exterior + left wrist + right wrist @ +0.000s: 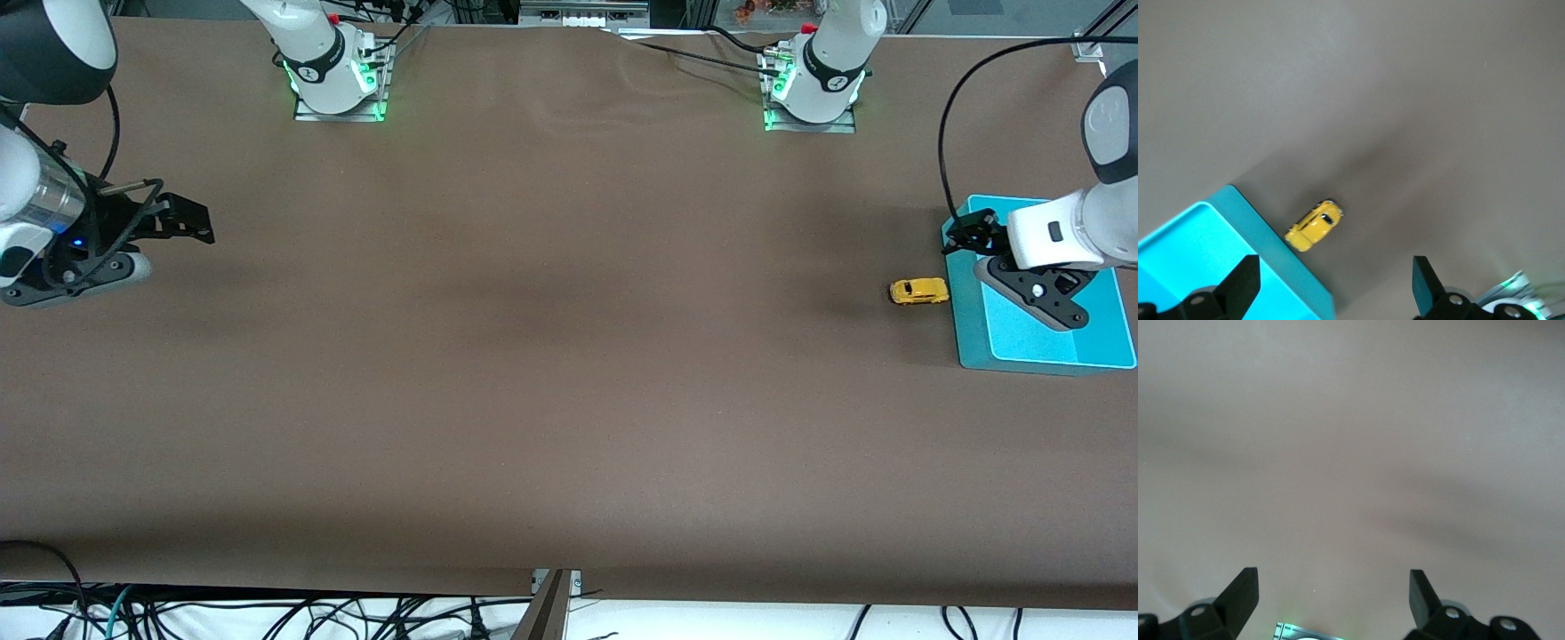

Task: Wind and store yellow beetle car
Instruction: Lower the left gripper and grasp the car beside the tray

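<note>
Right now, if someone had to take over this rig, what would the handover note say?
Left hand: open, empty, up over the teal tray.
Right hand: open, empty, waiting at the right arm's end of the table.
Yellow beetle car: on the brown table, close beside the tray's outer wall, not in it.
Done: nothing visible; car not gripped.
Left: grasp it, wind it, store it, presumably in the tray.

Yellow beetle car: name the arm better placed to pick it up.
Left. The left pincer hangs open over the teal tray, right beside the yellow beetle car, which lies on the table against the tray's edge. The right pincer waits open at the right arm's end of the table.
</note>
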You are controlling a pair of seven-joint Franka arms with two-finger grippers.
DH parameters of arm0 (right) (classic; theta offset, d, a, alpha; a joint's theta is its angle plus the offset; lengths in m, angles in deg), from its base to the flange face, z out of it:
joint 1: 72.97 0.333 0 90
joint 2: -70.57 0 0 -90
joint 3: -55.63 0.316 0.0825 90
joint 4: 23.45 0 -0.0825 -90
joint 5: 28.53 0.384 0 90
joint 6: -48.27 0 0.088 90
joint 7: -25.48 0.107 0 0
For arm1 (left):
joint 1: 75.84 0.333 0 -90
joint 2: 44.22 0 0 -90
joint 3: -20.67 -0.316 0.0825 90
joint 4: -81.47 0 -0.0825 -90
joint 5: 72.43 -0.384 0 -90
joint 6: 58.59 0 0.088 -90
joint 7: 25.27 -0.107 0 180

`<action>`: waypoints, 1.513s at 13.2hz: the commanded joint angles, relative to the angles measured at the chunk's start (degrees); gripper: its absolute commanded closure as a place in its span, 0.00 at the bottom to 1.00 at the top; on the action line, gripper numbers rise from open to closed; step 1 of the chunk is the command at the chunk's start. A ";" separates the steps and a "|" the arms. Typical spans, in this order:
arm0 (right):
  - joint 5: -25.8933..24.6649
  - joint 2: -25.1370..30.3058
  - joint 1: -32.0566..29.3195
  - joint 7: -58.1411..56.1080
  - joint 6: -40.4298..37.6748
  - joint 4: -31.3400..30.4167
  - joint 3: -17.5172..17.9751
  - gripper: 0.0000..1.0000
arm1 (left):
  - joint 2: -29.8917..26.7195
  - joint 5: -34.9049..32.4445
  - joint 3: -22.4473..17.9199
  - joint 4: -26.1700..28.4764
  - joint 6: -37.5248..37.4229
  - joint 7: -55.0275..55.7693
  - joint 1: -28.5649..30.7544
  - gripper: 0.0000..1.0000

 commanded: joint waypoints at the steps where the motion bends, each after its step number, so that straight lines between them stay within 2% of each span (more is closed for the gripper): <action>1: -0.98 1.95 -0.36 0.63 -0.17 0.54 -0.99 0.00 | -1.61 -0.65 0.62 9.28 8.35 -13.42 4.42 0.00; 3: -0.20 4.32 -0.45 0.27 0.72 0.20 -4.14 0.00 | -1.52 -0.65 0.62 14.91 14.24 -20.90 5.83 0.00; 5: -0.72 5.21 -0.36 0.19 0.72 0.19 -4.51 0.00 | -1.43 -0.65 0.62 21.15 21.44 -27.14 7.32 0.00; 7: -0.81 5.39 -0.36 0.36 1.15 -0.42 -6.08 0.00 | -1.08 -0.74 0.62 27.48 31.70 -33.73 8.82 0.00; 9: -0.63 5.48 -0.01 1.59 0.54 -2.00 -6.35 0.00 | 1.27 -0.65 0.62 31.36 41.56 -37.88 9.52 0.00; 12: -0.46 5.39 0.34 5.79 0.45 -2.44 -6.44 0.00 | 7.17 -0.74 0.62 31.73 49.05 -42.80 11.36 0.00; 20: 0.69 3.46 1.13 5.81 0.63 -2.53 -7.23 0.00 | 11.05 -0.74 0.62 32.61 53.65 -43.52 12.07 0.02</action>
